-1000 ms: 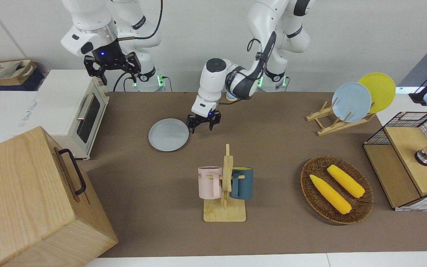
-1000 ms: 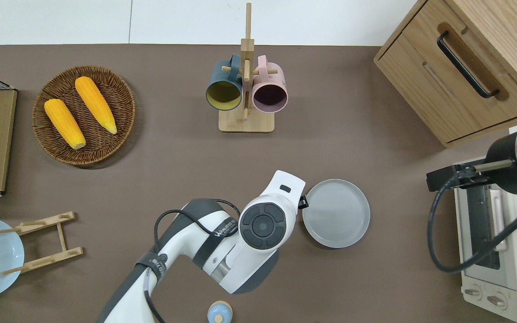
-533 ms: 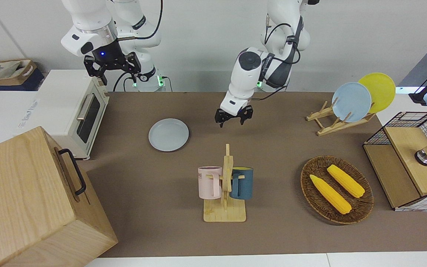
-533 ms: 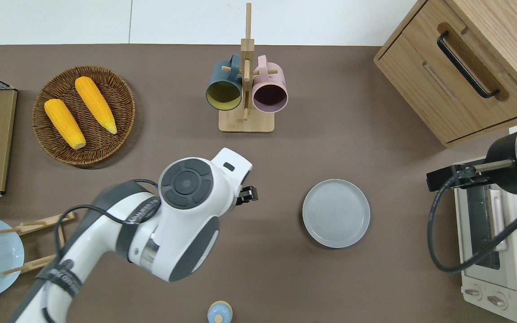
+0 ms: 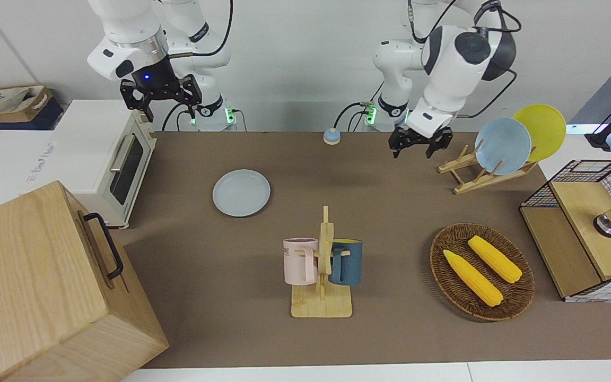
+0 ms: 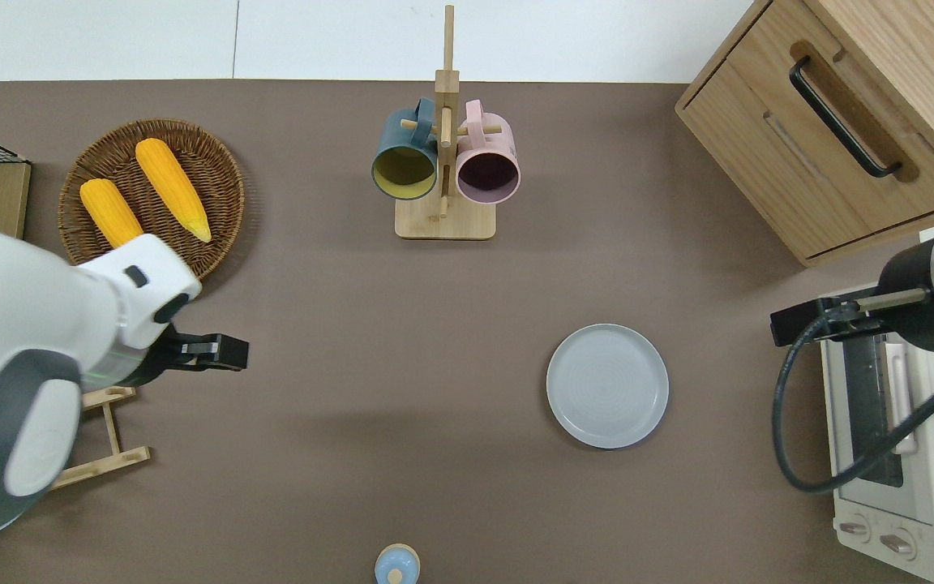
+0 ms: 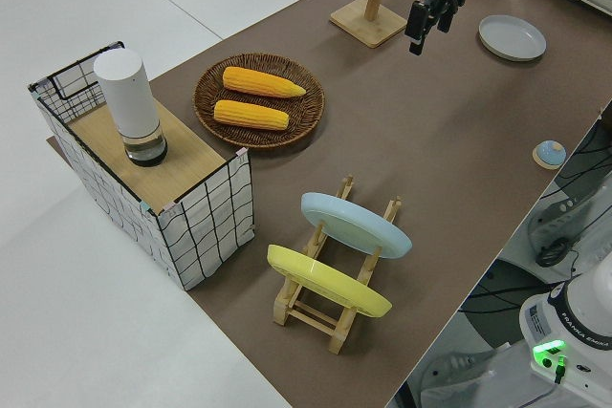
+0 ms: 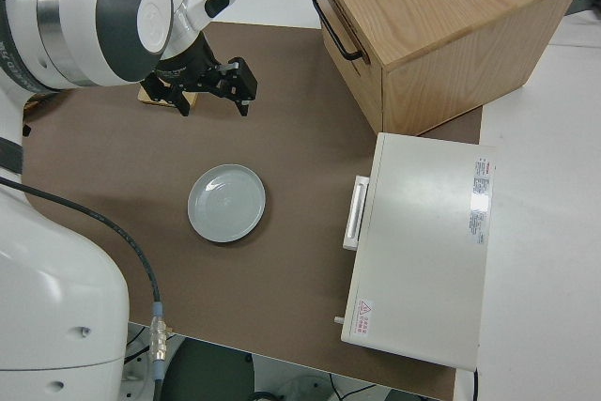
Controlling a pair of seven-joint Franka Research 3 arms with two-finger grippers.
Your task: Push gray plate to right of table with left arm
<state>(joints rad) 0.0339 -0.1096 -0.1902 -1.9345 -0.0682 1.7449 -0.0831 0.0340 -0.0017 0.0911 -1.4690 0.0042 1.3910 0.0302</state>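
so, as it stands:
plate: the gray plate [image 6: 607, 385] lies flat on the table [image 6: 337, 454], toward the right arm's end, near the toaster oven [image 5: 105, 159] and the wooden cabinet [image 6: 840, 122], with bare brown surface all round it and nothing touching it.
left gripper: the left gripper [image 5: 420, 143] hangs in the air over bare table just beside the plate rack [image 5: 475, 172] at the left arm's end, well apart from the plate. its fingers look spread, with a plain gap between them, and they hold nothing.
right arm: parked, with the right gripper [image 5: 160, 98] held open and empty.
done: judging by where the plate sits, the push looks finished. it rests well over on the right arm's half of the table, and the left arm is clear of it.
left: little, as far as i can judge. if the plate was meant to go right up to the oven, there is some bare table between them yet, but nothing suggests a fresh push is being set up.
others: the mug tree [image 5: 322, 265] with its pink and blue mugs stands farther from the robots than the plate, and the basket [image 5: 483, 271] with two corn cobs lies toward the left arm's end. a small blue knob [image 5: 331, 137] sits near the robots' edge of the table.
risk: none that i can see for the plate; it lies flat and well in from every edge.
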